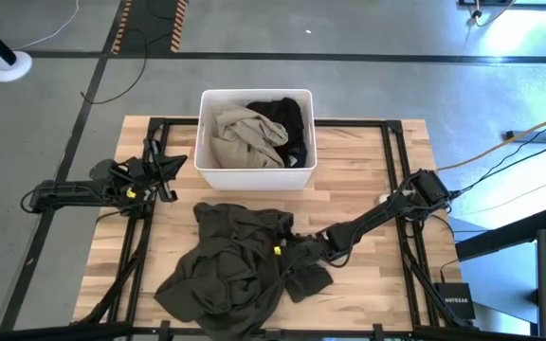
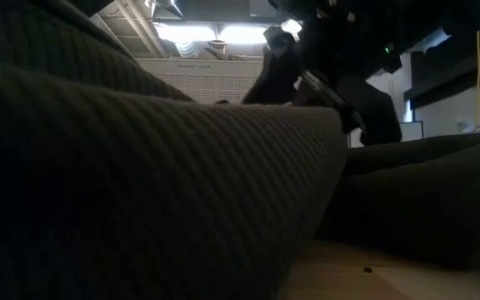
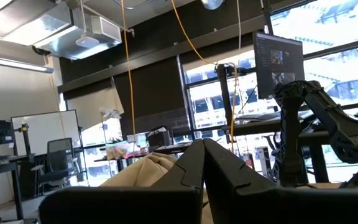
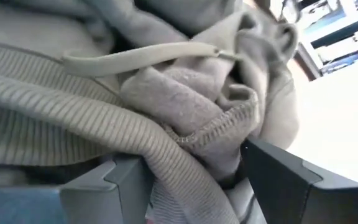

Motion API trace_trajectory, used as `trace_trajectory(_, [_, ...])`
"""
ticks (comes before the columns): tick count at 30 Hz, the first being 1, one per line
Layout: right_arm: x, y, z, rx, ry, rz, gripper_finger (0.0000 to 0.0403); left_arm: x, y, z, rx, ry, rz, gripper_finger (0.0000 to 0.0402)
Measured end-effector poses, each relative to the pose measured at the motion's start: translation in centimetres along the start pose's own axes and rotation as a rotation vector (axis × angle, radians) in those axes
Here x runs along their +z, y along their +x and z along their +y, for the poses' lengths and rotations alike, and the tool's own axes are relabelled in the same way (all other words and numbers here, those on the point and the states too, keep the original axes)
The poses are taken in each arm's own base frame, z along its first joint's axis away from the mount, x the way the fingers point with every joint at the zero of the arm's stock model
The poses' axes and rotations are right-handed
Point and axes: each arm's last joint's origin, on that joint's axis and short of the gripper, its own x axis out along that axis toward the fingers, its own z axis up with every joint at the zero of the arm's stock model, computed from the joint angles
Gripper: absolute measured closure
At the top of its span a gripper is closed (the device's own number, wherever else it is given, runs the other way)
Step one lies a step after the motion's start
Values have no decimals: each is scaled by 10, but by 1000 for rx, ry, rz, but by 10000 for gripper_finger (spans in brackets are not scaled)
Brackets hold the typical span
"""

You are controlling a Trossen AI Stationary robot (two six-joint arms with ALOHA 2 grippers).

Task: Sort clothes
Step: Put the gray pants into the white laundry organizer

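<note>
A pale wooden table (image 1: 368, 170) stands on a grey concrete floor, with black frame rails running over its top. At the far middle of the table sits one white rectangular bin (image 1: 254, 175), and two garments lie in it: a beige-khaki garment (image 1: 245, 137) on the left and a black garment (image 1: 287, 118) on the right, touching each other. One dark olive-green garment (image 1: 226, 270) is spread in a crumpled heap over the near middle of the table, and from table height its ribbed fabric (image 2: 140, 167) fills most of the sight.

The right gripper (image 1: 287, 251) is down at the right edge of that heap, its two fingers (image 4: 98, 186) partly open with a ribbed fold and a flat drawcord (image 4: 142, 55) of the garment bunched between them; the cloth is not pinched yet.

The left gripper (image 1: 169, 170) waits at the table's left side, just left of the bin, its fingers (image 3: 229, 171) pressed together and holding nothing.
</note>
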Motion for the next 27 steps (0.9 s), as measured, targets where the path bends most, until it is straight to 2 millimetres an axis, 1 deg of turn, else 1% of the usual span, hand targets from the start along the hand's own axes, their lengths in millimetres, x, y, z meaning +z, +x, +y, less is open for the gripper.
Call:
trace_trajectory(5, [2,0,-1,-16,-30,-10,159,0,0,0,0,0,0,401])
trace_trajectory(11, [2,0,-1,-15,-154,-19,159,0,0,0,0,0,0,402])
trace_trajectory(15, [2,4,-8,49,-238,-87,159,0,0,0,0,0,0,401])
trace_trajectory(21, [-8,17,-30,77,-203,-110,159,0,0,0,0,0,0,402])
trace_trajectory(27, [-17,30,-42,157,-152,-147,159,0,0,0,0,8,0,402])
